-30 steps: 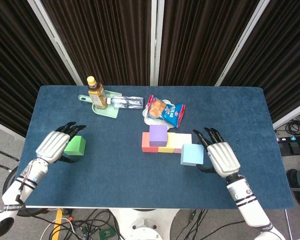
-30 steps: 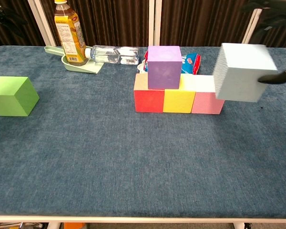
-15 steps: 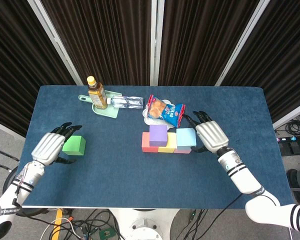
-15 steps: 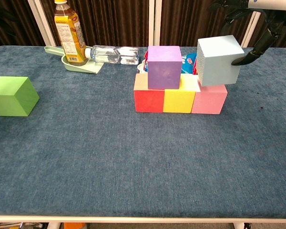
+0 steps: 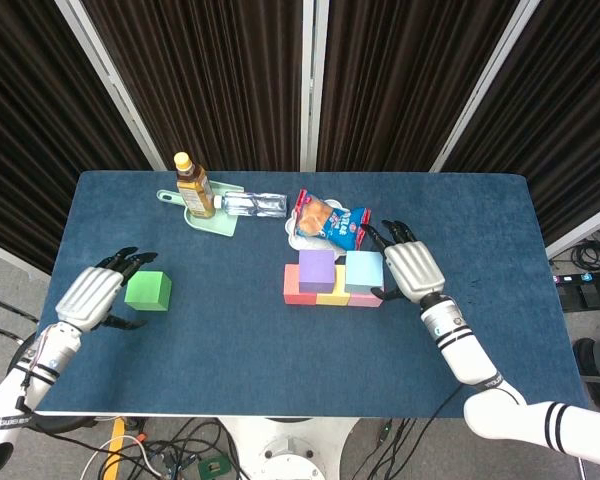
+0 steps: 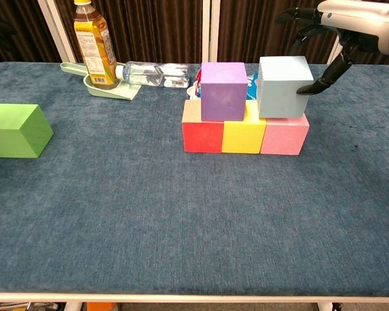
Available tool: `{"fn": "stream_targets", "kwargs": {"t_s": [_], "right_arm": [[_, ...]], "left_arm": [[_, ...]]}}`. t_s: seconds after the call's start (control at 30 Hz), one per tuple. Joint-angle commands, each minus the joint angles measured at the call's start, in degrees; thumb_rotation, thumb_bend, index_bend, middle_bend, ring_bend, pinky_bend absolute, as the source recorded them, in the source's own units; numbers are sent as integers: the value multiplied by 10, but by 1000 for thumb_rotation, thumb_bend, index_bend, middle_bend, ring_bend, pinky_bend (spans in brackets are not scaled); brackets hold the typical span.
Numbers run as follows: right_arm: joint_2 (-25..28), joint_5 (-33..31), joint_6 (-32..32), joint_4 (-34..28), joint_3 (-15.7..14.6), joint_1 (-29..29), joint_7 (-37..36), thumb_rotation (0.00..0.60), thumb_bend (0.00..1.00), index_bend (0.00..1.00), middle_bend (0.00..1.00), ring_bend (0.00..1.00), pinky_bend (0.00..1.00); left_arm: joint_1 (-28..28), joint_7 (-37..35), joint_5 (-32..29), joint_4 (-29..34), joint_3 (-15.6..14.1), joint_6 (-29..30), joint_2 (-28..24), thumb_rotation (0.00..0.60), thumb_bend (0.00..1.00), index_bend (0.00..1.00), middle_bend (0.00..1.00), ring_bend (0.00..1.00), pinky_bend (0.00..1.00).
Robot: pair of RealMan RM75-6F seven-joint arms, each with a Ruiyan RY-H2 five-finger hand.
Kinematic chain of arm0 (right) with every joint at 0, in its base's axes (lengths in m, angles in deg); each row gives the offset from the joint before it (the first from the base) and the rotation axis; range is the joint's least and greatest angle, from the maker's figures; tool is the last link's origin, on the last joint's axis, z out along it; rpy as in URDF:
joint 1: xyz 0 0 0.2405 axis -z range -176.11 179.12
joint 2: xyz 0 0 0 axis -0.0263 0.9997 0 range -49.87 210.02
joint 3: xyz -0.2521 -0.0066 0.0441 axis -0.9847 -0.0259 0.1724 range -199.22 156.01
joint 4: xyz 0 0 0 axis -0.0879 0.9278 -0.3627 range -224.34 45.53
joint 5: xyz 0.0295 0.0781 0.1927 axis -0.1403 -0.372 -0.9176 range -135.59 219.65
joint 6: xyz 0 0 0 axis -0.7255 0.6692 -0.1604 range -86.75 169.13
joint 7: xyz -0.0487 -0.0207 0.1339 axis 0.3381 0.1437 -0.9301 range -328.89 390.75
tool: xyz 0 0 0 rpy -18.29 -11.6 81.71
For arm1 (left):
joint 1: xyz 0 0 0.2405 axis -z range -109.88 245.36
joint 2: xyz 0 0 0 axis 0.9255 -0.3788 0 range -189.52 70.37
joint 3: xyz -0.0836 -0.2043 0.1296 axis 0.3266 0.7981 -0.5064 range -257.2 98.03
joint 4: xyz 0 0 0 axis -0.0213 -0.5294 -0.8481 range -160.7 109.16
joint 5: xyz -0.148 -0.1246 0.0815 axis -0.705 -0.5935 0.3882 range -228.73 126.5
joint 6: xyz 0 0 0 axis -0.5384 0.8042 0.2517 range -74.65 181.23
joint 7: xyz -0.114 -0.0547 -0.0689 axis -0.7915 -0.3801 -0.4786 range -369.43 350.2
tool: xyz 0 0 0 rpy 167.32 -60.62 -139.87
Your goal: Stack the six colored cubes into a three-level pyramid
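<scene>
Your right hand [image 6: 334, 29] holds the light blue cube [image 6: 283, 87] on the pink cube [image 6: 284, 136], a small gap right of the purple cube [image 6: 223, 91]. Looks like it wants nudging left. Green cube [image 5: 148, 290] sits beside your left hand [image 5: 92, 297], fingers apart, holding nothing.

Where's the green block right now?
The green cube sits alone on the left of the table, just beside the left hand and far from the stacked cubes in the middle.
</scene>
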Motion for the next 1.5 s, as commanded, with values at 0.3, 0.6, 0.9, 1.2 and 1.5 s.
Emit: {"fn": "stream_targets", "kwargs": {"t_s": [0.3, 0.6, 0.9, 1.2, 1.5], "right_arm": [[-2, 19, -32, 21, -3, -15, -45, 600, 171, 0, 451, 27, 0], [-2, 34, -35, 33, -9, -20, -58, 600, 172, 0, 450, 28, 0], [-8, 37, -27, 37, -14, -23, -51, 600, 171, 0, 448, 28, 0], [-14, 33, -19, 38, -15, -23, -49, 600, 171, 0, 447, 27, 0], [-24, 30, -15, 46, -17, -21, -56, 600, 172, 0, 447, 28, 0]], "left_arm": [[-7, -8, 9, -8, 0, 7, 1, 600, 0, 106, 154, 58, 206], [-3, 3, 7, -10, 1, -4, 6, 600, 0, 106, 154, 58, 206], [-2, 14, 4, -12, -2, -13, 13, 600, 0, 106, 154, 58, 205], [-3, 16, 5, -12, -3, -15, 14, 600, 0, 106, 154, 58, 206], [0, 19, -2, -9, 0, -21, 13, 600, 0, 106, 154, 58, 206]]}}
